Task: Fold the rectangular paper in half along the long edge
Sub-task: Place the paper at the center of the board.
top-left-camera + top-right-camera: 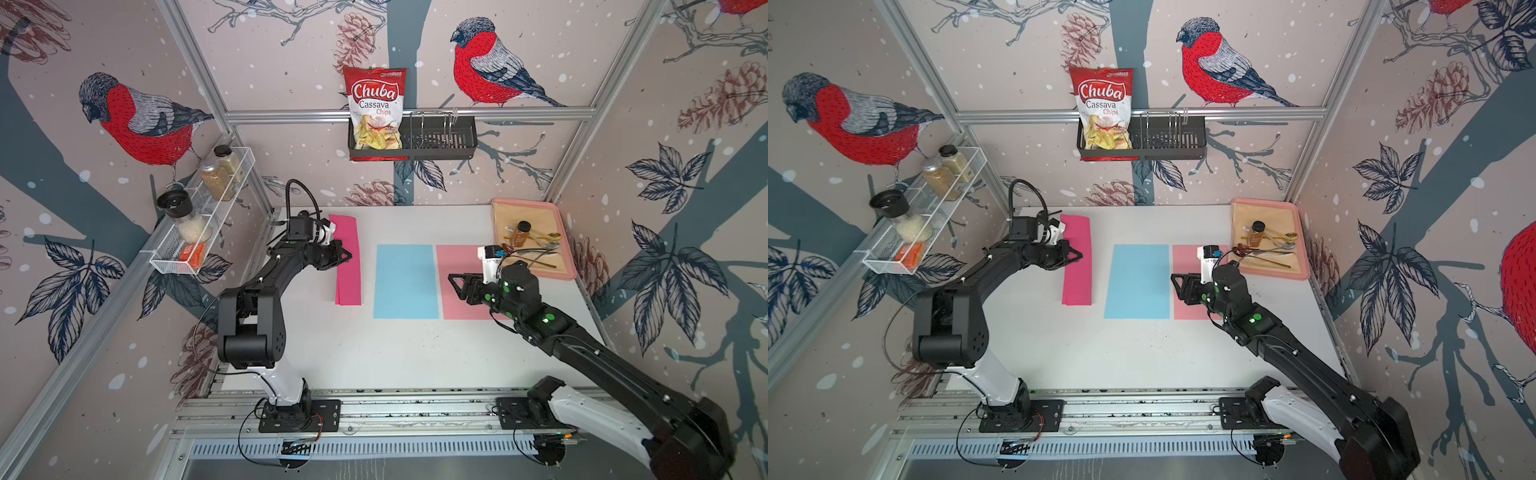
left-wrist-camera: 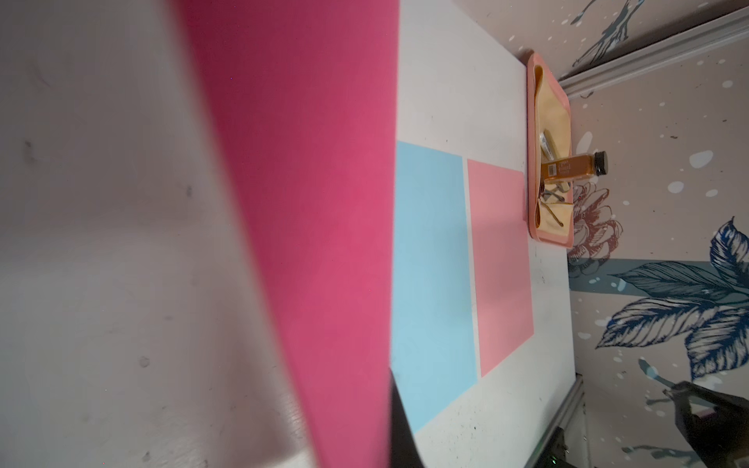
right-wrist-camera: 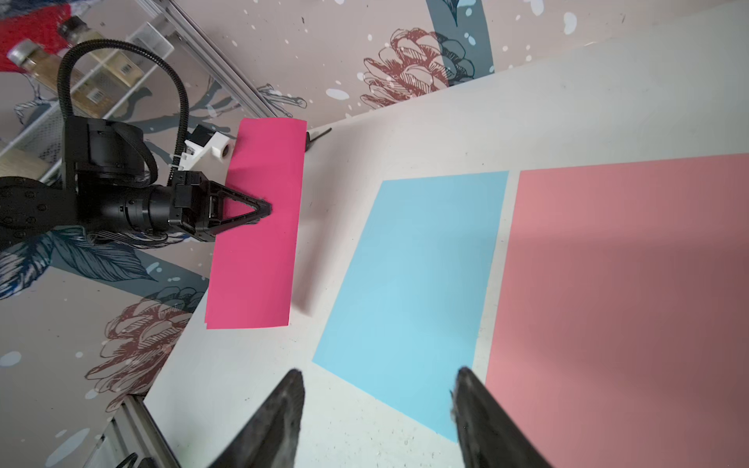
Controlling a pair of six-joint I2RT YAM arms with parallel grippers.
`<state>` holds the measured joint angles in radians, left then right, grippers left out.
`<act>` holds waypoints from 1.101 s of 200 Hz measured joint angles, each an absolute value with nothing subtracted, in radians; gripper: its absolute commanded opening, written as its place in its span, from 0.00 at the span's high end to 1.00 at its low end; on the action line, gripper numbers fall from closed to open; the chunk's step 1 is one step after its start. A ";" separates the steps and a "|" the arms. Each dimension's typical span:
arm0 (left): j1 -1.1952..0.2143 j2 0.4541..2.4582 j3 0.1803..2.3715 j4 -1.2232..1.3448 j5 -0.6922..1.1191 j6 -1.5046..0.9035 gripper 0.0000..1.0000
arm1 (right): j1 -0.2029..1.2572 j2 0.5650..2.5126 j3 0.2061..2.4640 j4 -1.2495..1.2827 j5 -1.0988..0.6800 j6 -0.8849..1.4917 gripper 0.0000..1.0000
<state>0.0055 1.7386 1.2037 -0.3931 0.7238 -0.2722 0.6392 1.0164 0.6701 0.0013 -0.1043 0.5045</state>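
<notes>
Magenta paper (image 1: 348,286) is held up off the table near the blue sheet (image 1: 406,281), already doubled lengthwise. The fold looks made, the crease perhaps still unpressed. My left gripper (image 3: 265,209) is pinched closed at its top layer, holding the paper up. My right gripper (image 3: 380,377), across the blue sheet, gapes partway and is empty.

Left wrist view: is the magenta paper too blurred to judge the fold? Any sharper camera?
Left wrist view: the magenta paper is close and soft-edged; the blue sheet beyond looks crisper. Right wrist view: the same paper is sharp.
</notes>
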 measured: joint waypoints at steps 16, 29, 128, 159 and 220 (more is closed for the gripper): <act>0.009 1.791 1.213 -0.417 0.736 -0.257 1.00 | 0.669 1.119 0.710 0.032 -0.054 0.504 0.41; 0.014 1.825 1.227 -0.439 0.729 -0.244 1.00 | 0.682 1.199 0.744 0.045 -0.025 0.504 0.42; 0.049 1.918 1.277 -0.571 0.464 -0.202 0.36 | 0.742 1.727 1.010 0.093 -0.017 0.504 0.45; 0.050 1.902 1.287 -0.603 0.349 -0.202 0.25 | 0.743 1.796 1.062 0.123 -0.085 0.512 0.45; 0.036 1.798 1.286 -0.641 0.100 -0.204 0.01 | 0.705 1.754 1.086 0.120 -0.136 0.521 0.43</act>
<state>0.0360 1.7977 1.2861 -0.6411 0.1001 -0.2035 0.7048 1.7538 1.0863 0.1204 -0.1364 0.5213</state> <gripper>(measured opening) 0.992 0.562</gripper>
